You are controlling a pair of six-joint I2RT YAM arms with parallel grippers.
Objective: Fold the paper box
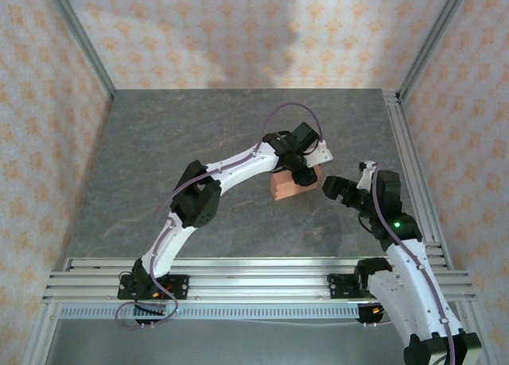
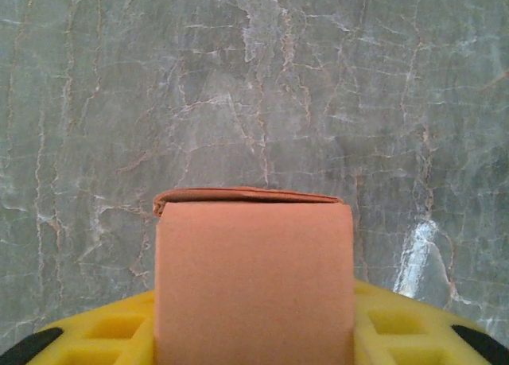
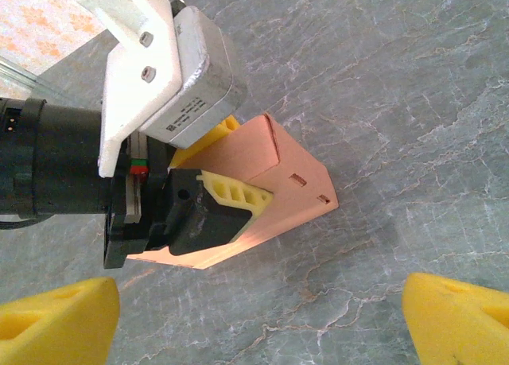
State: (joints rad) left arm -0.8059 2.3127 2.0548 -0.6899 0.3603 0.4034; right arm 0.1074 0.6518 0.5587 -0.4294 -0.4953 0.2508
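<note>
The paper box is a small salmon-orange folded box at the middle of the grey table, its side showing two small slots. My left gripper comes down on it from above. Its yellow fingers press the box's two opposite faces, so it is shut on the box. In the left wrist view the box sits between both yellow pads. My right gripper hovers just right of the box and is open, nothing between its yellow fingertips.
The grey marbled table is walled by patterned panels at the back and sides. Aluminium rails run along the right edge and the near edge, where both arm bases are bolted.
</note>
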